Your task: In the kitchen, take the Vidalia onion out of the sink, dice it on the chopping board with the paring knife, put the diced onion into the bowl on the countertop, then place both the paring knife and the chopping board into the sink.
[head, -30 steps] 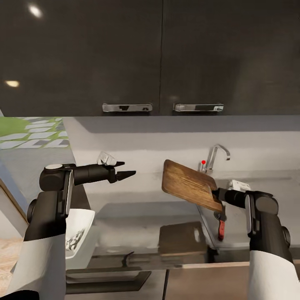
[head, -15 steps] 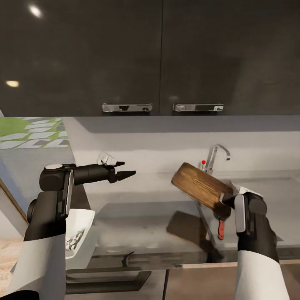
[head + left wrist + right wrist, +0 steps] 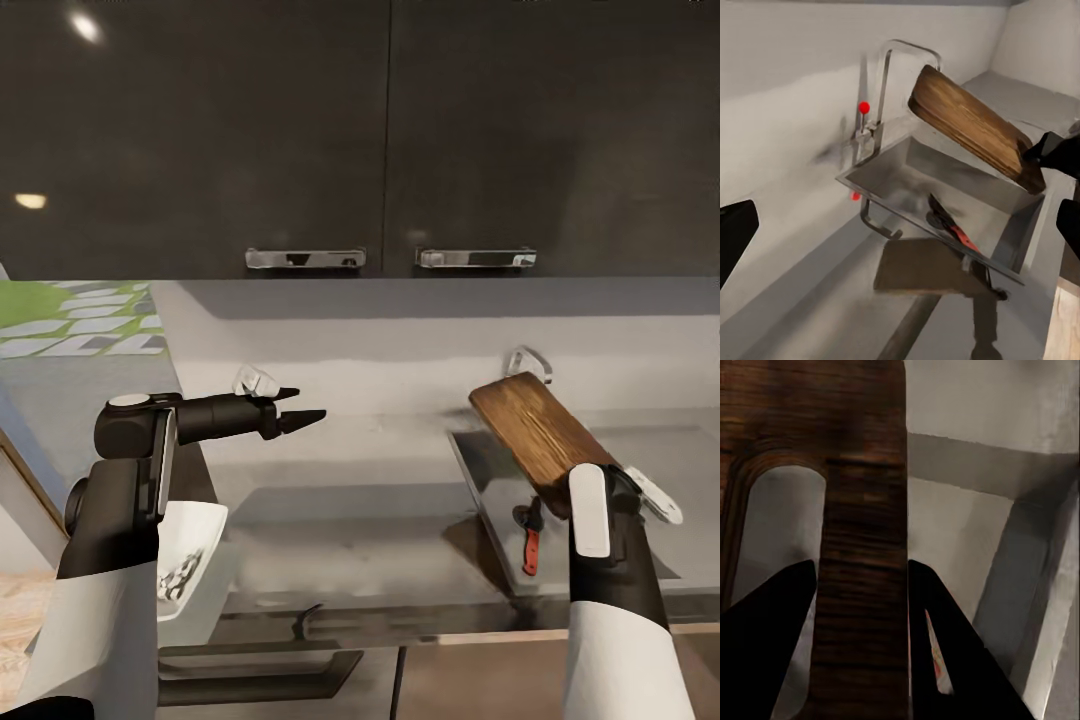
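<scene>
head view: chopping board (image 3: 541,440) now over sink (image 3: 610,560)

Two dark wall cabinets (image 3: 380,130) with chrome handles (image 3: 305,259) were shown above a pale backsplash (image 3: 400,345); a green patterned floor (image 3: 70,320) was seen beyond.

Brown wood-grained chopping board (image 3: 540,437); grey steel sink (image 3: 660,560); paring knife (image 3: 531,540) — dark blade, red-and-black handle; white bowl (image 3: 195,560); dark grey cabinets (image 3: 360,140).
</scene>
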Tool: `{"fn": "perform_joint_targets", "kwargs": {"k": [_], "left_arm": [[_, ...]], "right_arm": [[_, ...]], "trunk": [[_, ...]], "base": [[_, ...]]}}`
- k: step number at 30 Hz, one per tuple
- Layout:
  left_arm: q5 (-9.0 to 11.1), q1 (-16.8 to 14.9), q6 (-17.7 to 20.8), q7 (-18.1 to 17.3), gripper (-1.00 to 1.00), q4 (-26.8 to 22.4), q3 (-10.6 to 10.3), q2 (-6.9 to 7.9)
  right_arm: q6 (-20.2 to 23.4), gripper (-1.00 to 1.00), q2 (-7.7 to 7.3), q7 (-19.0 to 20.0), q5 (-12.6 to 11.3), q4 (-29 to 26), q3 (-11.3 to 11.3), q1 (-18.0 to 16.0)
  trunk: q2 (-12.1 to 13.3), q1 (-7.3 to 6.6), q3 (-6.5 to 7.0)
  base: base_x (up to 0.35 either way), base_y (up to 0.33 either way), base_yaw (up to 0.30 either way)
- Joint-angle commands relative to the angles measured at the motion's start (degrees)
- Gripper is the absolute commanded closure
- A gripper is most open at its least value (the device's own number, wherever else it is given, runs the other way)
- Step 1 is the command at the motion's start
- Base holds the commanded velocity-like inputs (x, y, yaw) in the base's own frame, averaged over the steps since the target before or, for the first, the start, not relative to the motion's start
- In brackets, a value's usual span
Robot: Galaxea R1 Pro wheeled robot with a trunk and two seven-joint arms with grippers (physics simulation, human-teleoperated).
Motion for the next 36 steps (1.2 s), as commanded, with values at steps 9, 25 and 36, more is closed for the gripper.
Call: {"fn": "perform_joint_targets", "kwargs": {"k": [9,25,36], "left_arm": [[-0.57,-0.09,0.55,-0.58,-1.00,-0.05,0.12,-0.07],[-0.57,-0.09,0.55,-0.63,-1.00,-0.05,0.12,-0.07],[-0.57,-0.09,0.55,-0.66,-1.00,-0.05,0.12,-0.07]], "right_arm": [[-9.23,1.00,0.24,-6.26,-6.52,2.28,0.51,-0.05],[-20.44,1.00,0.31,-6.71,-10.42,14.48,5.57,-0.05],[-20.51,1.00,0.24,-7.20,-10.49,16.25,5.67,-0.05]], "trunk": [[-0.13,0.04,-0.14],[-0.13,0.04,-0.14],[-0.13,0.04,-0.14]], "base": [[0.000,0.000,0.000],[0.000,0.000,0.000],[0.000,0.000,0.018]]}}
